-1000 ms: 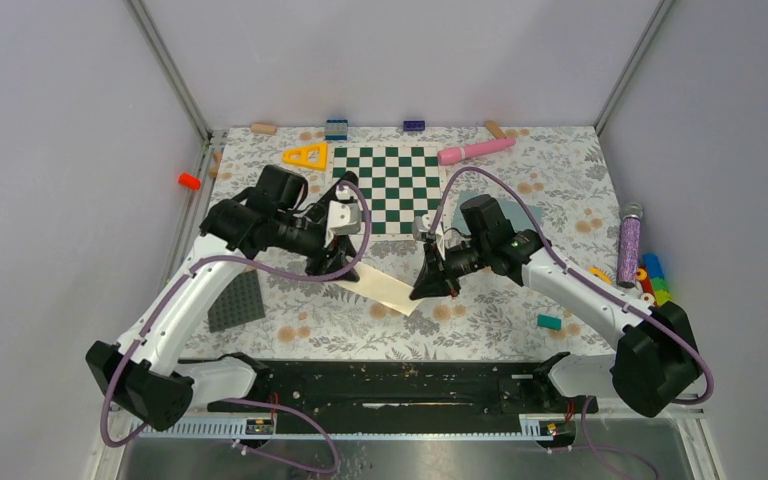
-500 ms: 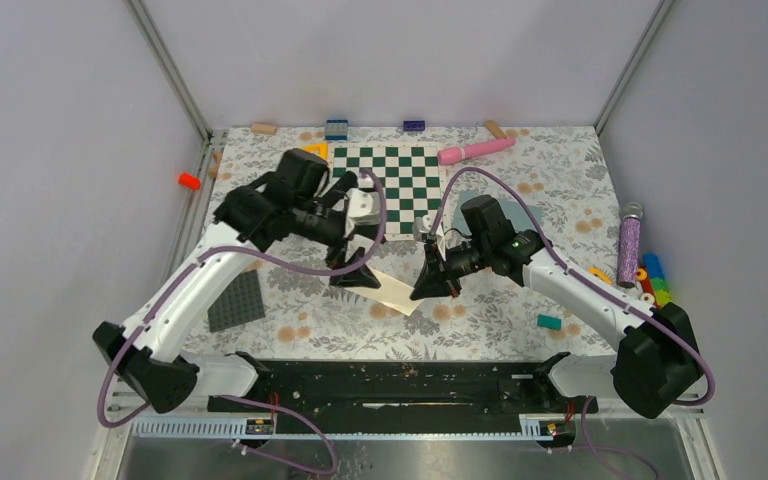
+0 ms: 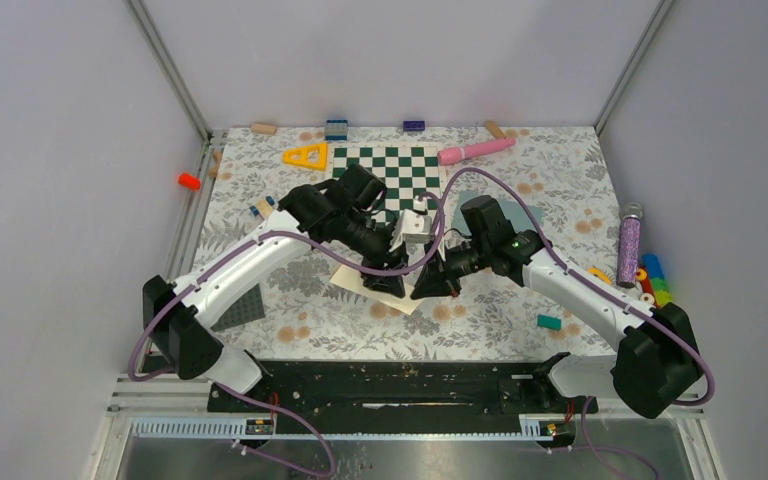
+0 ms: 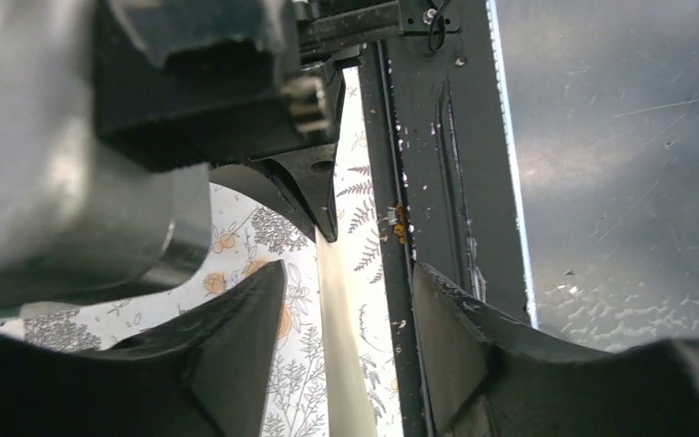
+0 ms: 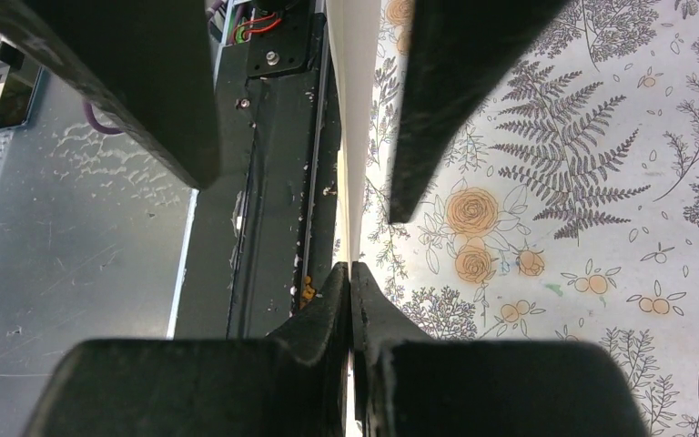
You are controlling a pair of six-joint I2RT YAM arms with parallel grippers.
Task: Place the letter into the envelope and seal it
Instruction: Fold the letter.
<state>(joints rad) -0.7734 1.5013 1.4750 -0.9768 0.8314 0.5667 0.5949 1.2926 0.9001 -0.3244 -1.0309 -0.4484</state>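
The tan letter hangs edge-up well above the floral table in front of the chessboard. My right gripper is shut on its right end; in the right wrist view the fingers pinch the thin sheet. My left gripper stands right beside it, open, one finger on each side of the letter without touching it. The left gripper faces the right fingertips. A corner of the teal envelope shows behind the right arm; the rest of it is hidden.
The green-white chessboard lies at the back, with a pink stick and a yellow triangle beside it. A dark grey baseplate lies left, a purple tube and a teal block right. The black rail runs along the near edge.
My left arm let go of the letter's left end and swung right, up against the right gripper. Its jaws opened wide, then narrowed around the sheet. The right gripper stayed put.
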